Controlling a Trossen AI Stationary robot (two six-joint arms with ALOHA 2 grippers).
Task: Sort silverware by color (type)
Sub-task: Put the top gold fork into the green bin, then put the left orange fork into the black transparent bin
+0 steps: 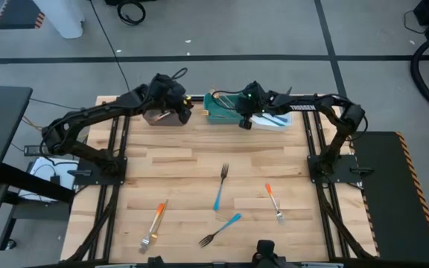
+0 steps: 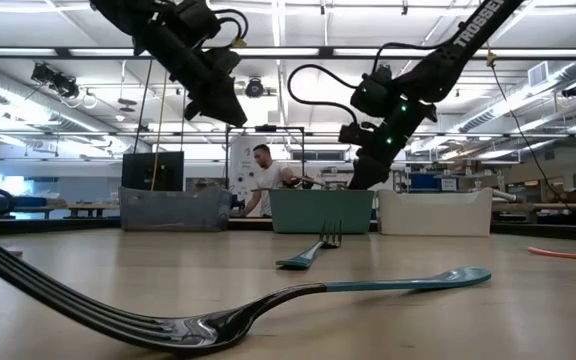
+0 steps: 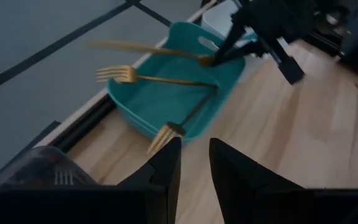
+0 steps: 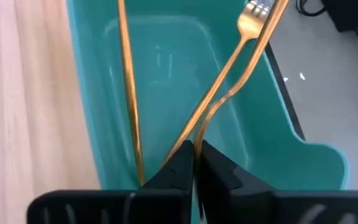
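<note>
A teal bin (image 1: 222, 112) at the table's far edge holds gold forks. One lies in it (image 3: 166, 79), another leans on its rim (image 3: 166, 132). My right gripper (image 4: 195, 149) hangs over this bin, shut on a third gold fork (image 3: 148, 50). My left gripper (image 3: 195, 162) stands open and holds nothing. It is above the grey bin (image 1: 162, 117) to the teal bin's left. Two blue-handled forks (image 1: 220, 187) (image 1: 218, 229) and two orange-handled forks (image 1: 153, 223) (image 1: 274, 202) lie flat on the table's near half. My right gripper pinches the gold fork near its head between its two fingertips. The fingers slant down from the table's right side. The fork runs away from them over the teal bin, handle end farthest out. I cannot tell whether it touches the bin.
A white bin (image 1: 280, 119) with blue-handled forks stands right of the teal one. The grey bin (image 3: 42, 177) shows a fork inside. A person (image 2: 263, 175) stands in the room behind the table. Bare wood (image 1: 170, 160) lies between the bins and the loose forks.
</note>
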